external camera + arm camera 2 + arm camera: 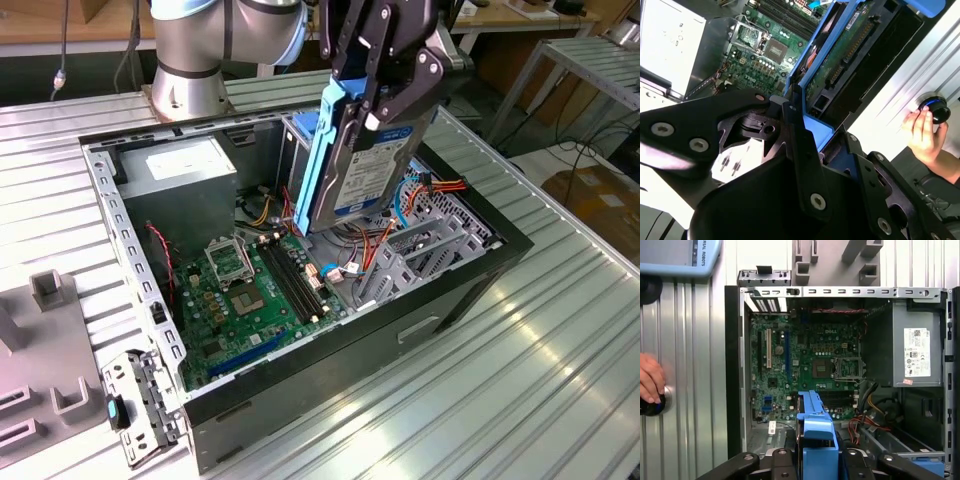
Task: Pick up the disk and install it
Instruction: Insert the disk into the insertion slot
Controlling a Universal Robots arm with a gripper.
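Observation:
The disk (pixel 358 175), a grey metal drive with a bright blue carrier rail (pixel 322 150), hangs on edge and tilted above the open computer case (pixel 350 345). My gripper (pixel 378 108) is shut on its upper part, black fingers on both flat faces. The disk's lower end hovers over the cables between the motherboard (pixel 240 300) and the grey drive cage (pixel 425 250). In the second wrist view the disk (pixel 840 65) shows its green circuit side beyond my fingers (pixel 802 150). The first wrist view has the disk's blue carrier (pixel 817 432) over the motherboard (pixel 805 365).
A grey power supply (pixel 185 175) fills the case's far corner. Red and orange cables (pixel 440 188) lie by the cage. A person's hand (pixel 650 382) rests on a black knob on the ribbed metal table (pixel 520 380). Grey fixtures (pixel 50 290) stand at the exterior view's left.

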